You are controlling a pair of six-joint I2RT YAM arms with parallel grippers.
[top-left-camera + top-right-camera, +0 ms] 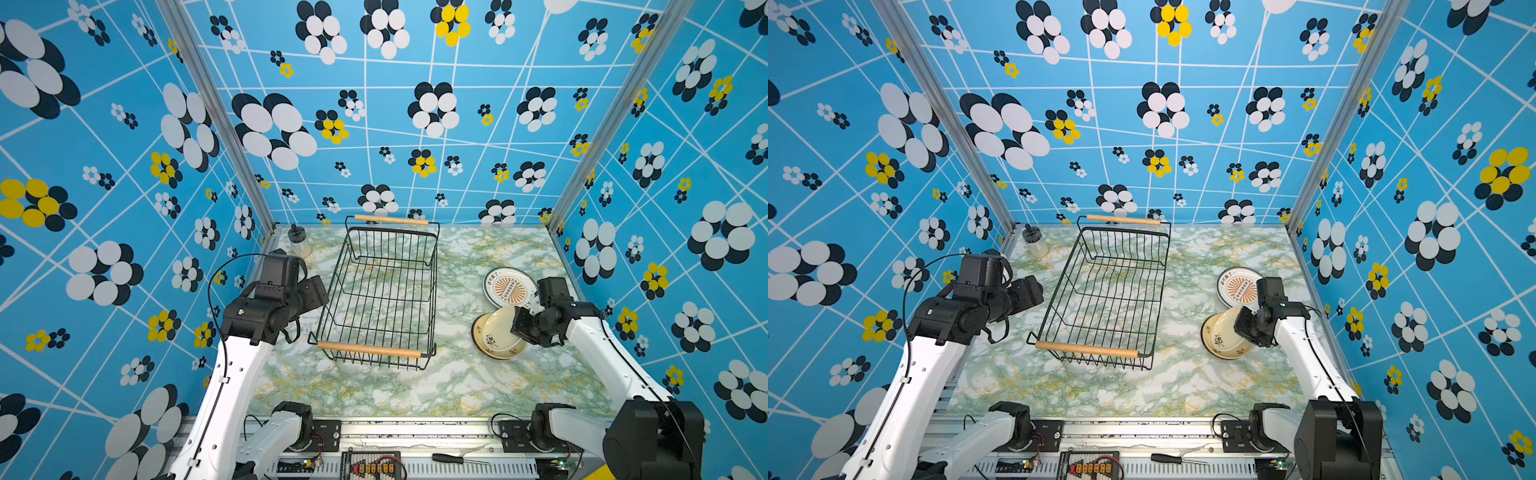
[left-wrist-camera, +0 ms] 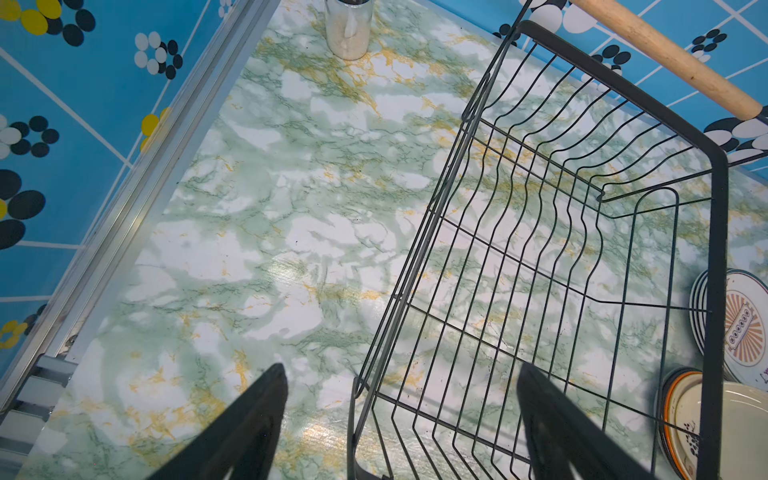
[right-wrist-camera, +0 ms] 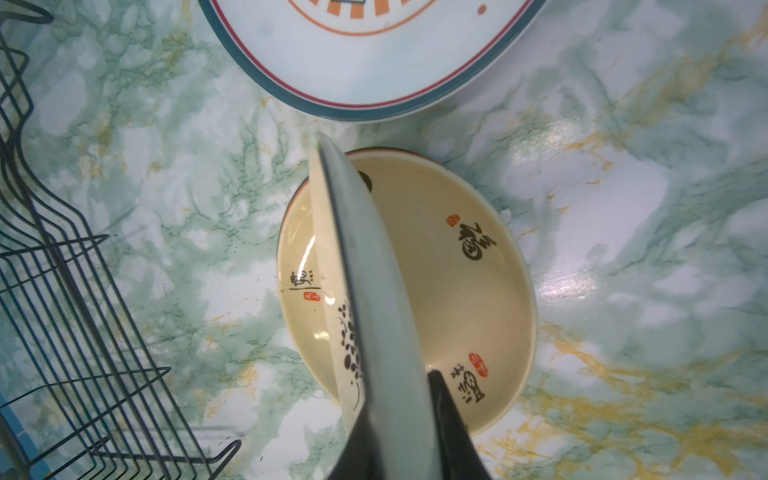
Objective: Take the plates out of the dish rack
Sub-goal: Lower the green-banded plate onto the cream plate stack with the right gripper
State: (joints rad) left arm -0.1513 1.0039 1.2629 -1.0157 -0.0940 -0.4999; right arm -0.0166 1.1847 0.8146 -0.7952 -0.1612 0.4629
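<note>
Pinching a cream plate (image 3: pixel 365 266) by its rim in the right tool (image 3: pixel 399 399).
Held on edge, tilted, over a stack of cream plates (image 3: pixel 457 299); whether touching it, unclear. Just beyond, slightly apart, a pile of white sunburst-print plates (image 1: pixel 509 286), all right of the dish rack (image 1: pixel 369 350), close to the right edge of the marble surface (image 1: pixel 415 390). Spread wide and touching nothing at the left tool (image 2: pixel 402 370), straddling the rack's left rim. Open room in front of the rack and between rack and plates; dark-lidded jar (image 1: pixel 298 241) in the far left corner.
</note>
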